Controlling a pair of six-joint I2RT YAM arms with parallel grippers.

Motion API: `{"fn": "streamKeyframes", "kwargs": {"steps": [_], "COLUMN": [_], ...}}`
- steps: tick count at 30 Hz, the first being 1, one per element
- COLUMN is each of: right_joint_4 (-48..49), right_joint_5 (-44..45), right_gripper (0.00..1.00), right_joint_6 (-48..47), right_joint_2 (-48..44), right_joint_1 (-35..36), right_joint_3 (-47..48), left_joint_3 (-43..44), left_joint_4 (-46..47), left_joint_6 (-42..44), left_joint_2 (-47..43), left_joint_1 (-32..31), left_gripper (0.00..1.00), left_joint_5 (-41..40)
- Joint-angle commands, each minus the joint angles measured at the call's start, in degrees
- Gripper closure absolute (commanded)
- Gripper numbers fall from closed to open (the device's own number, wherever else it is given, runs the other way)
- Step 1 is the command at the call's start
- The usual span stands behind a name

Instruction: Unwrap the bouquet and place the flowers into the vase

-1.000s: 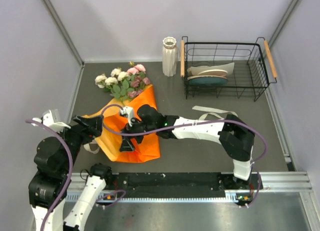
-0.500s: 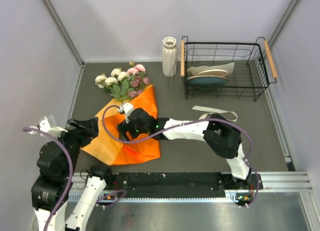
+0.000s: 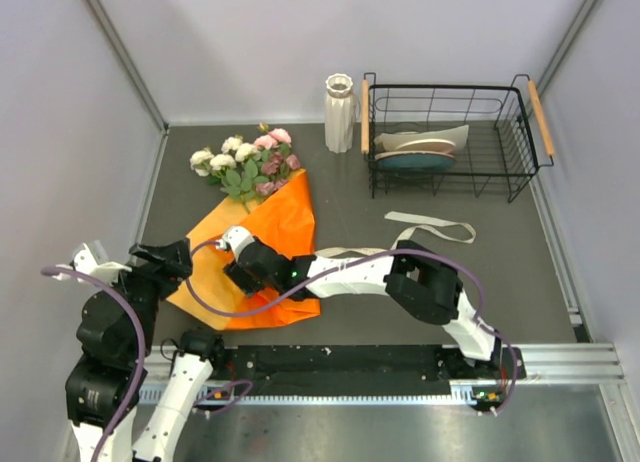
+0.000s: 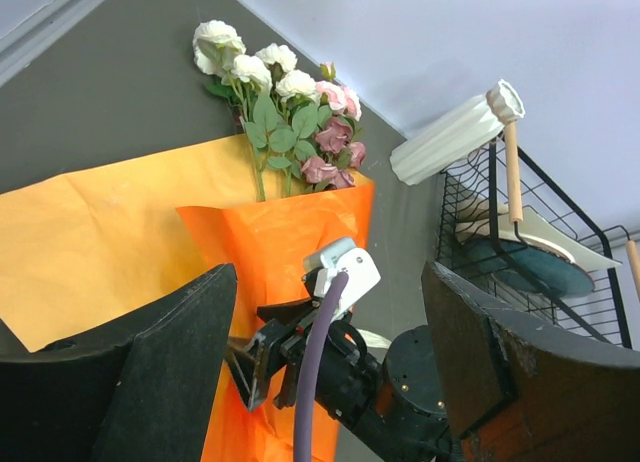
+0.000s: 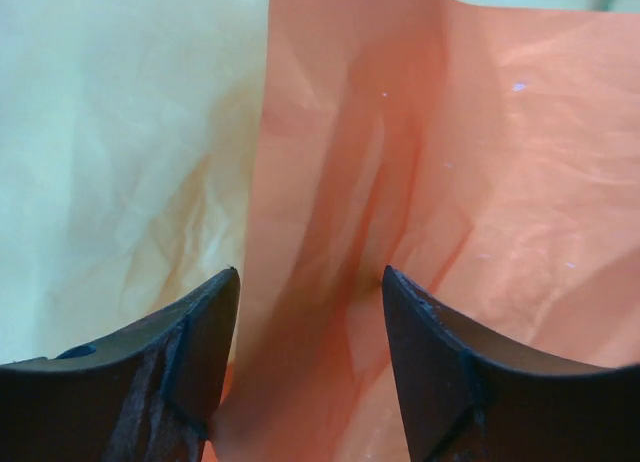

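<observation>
"Where's the bouquet point(image 3: 262, 244)?"

"Flat on the table point(image 3: 350, 197), off to the left of the vase point(image 3: 339, 113) and nearer to us. Its flowers point(image 3: 247, 162) point back towards the vase, and the orange paper is half spread."

"And the pincers?"

"The right pincer point(image 5: 310, 292) sits low on the paper, farther from the vase than the blooms. Its jaws are partly open and not clamped on anything. The left pincer point(image 3: 165, 254), farthest from the vase, gapes wide and is empty."

"The ribbon point(image 3: 430, 225)?"

"Loose on the table, to the near right of the vase."
</observation>
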Motion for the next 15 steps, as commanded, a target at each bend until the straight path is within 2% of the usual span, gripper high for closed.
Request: {"fn": "streamKeyframes", "kwargs": {"steps": [1,2,3,5,8,10,15], "right_joint_4": [0.9,2.7,2.9,2.5,2.5,1.9,-1.2], "right_joint_5": [11.3,12.0,12.9,15.4,18.1,18.2,15.6], "right_gripper": [0.49,0.76,0.89,1.00,1.00,1.00,0.99], "right_joint_6": [-2.8,-3.9,-4.4,-5.6,-5.7,-4.6,3.4], "right_joint_2": [-3.1,-4.5,-6.2,-11.2,-18.8,-22.7,-34.7], "right_joint_1": [0.8,0.8,0.8,0.7,0.4,-0.4,-6.2], "right_joint_3": [0.3,-0.9,-2.8,-4.8,-10.3,-14.4,-23.8], "left_joint_3": [-0.8,-1.3,-1.8,-2.0,-2.8,-4.5,-9.0], "left_joint_4": [1.5,2.8,3.1,3.1,3.5,5.1,10.8], "left_joint_6": [-0.1,1.4,2.4,3.5,3.8,4.2,3.4], "left_joint_2": [0.9,1.1,2.1,4.6,7.4,8.2,9.5], "left_joint_1": [0.3,0.3,0.2,0.2,0.2,0.3,0.3], "left_gripper": [0.20,0.20,0.21,0.21,0.21,0.25,0.30], "left_joint_5": [-0.1,0.7,3.0,4.5,6.9,9.3,13.8]}}
